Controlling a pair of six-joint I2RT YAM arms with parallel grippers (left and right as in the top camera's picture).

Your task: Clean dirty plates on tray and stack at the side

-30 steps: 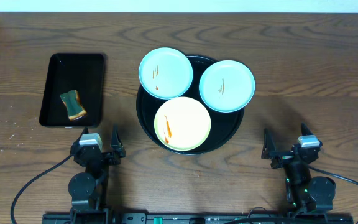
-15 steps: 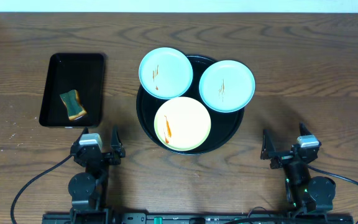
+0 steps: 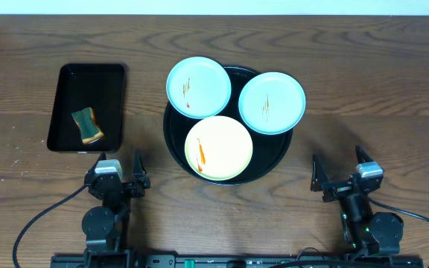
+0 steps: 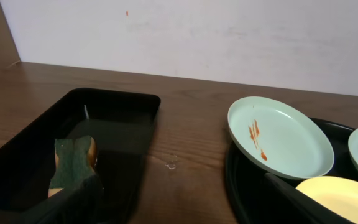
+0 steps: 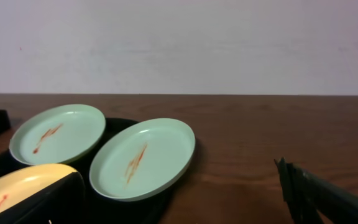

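Observation:
The round black tray (image 3: 274, 152) sits mid-table and carries three plates. Two are pale mint, at the back left (image 3: 198, 87) and back right (image 3: 272, 103), and a pale yellow one (image 3: 218, 148) lies in front. All three show orange-brown streaks. My left gripper (image 3: 119, 167) stands open near the front edge, left of the tray, holding nothing. My right gripper (image 3: 337, 170) stands open to the tray's front right, also holding nothing. The left wrist view shows a streaked mint plate (image 4: 281, 137) on the tray (image 4: 241, 180). Both mint plates (image 5: 58, 132) (image 5: 143, 157) appear in the right wrist view.
A rectangular black tray (image 3: 99, 93) at the left holds a green-and-yellow sponge (image 3: 88, 125), which the left wrist view also shows (image 4: 73, 158). Bare wooden tabletop lies to the right of the round tray. A white wall stands behind the table.
My right gripper has shifted slightly left and forward. The left gripper, the plates and the sponge have not moved.

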